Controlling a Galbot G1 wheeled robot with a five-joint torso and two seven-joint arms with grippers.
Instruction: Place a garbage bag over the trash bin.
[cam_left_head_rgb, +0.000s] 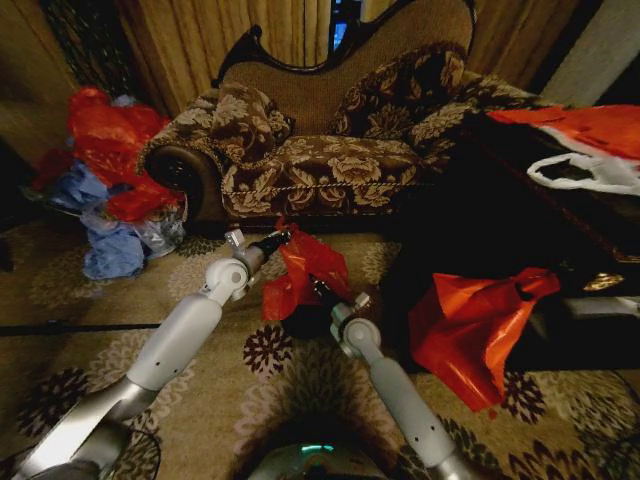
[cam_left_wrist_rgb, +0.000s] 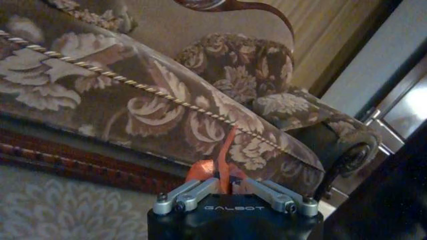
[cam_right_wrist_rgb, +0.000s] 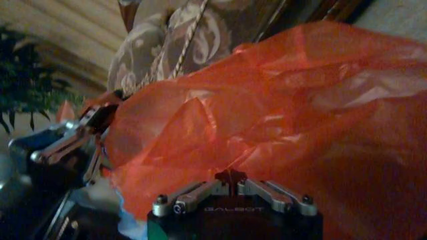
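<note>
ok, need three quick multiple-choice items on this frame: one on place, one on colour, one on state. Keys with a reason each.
1. Where is the small glossy red plastic garbage bag?
A. on the sofa seat
B. held over the small black cylindrical trash bin, in front of the floral sofa
C. on the heap by the curtain

2. What colour is the larger bag with a handle cut-out to the robot's right?
A. blue
B. white
C. orange-red

3. What is the left tool doing?
A. shut on the garbage bag
B. open, empty
C. resting on the carpet

Answers: 1 B, the head view shows it between both arms above the bin. 2 C, its plastic is orange-red. 3 A, the left wrist view shows red plastic pinched between its fingers; the right tool grips the bag too.
</note>
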